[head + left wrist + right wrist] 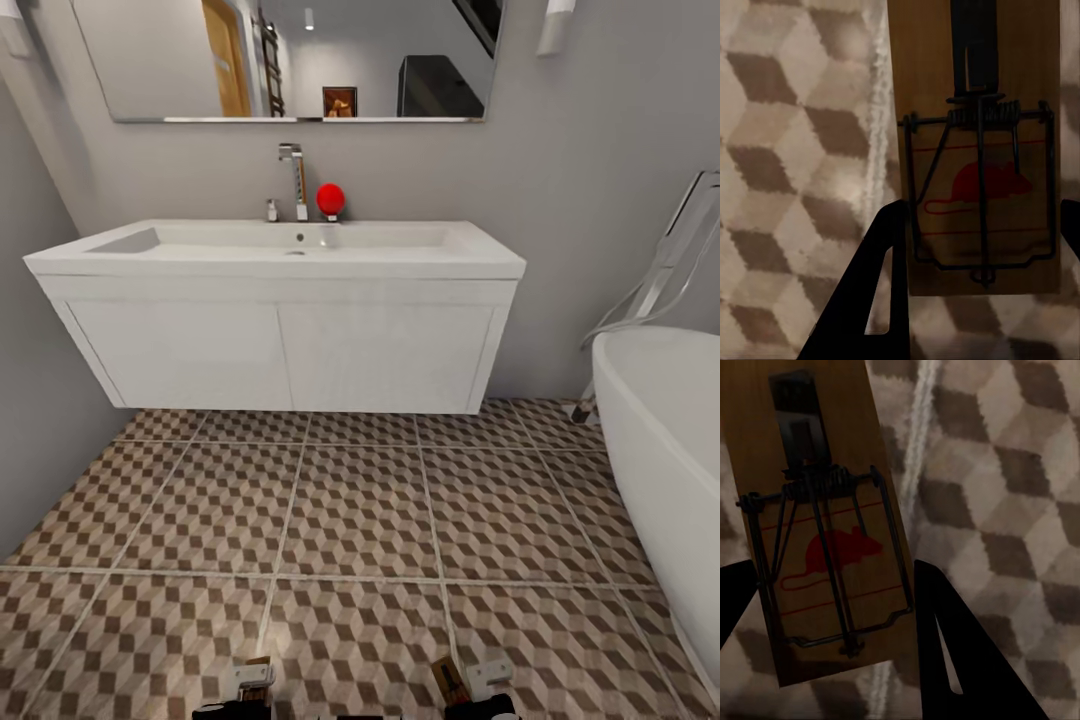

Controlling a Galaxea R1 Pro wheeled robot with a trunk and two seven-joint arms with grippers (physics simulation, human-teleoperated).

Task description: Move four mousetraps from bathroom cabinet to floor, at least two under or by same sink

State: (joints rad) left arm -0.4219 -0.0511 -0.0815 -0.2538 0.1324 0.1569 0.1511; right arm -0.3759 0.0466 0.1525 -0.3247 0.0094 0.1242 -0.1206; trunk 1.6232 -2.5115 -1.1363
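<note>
**Head view: facing the sink with a mousetrap in each gripper**

Head view shows me standing before the white sink (275, 262), which hangs on the grey wall above the bathroom floor (350, 520). The left gripper (250, 690) and the right gripper (468, 685) are just visible at the lower edge, held low over the tiles.

In the left wrist view a mousetrap (979, 150) sits between the dark fingers (866, 300), which are closed against its sides. The right wrist view shows the same: a second mousetrap (825, 532) held between two fingers (952, 652) above the cube pattern.

I judge this is the placing step. Next I must drive closer and lower both arms, so that these two traps lie flat under the basin or directly beside it. The gap under the sink looks open, so reaching there should be possible.

A bathtub (665, 450) stands at the right, and a mirror (290, 60) is above the tap (293, 178).
</note>
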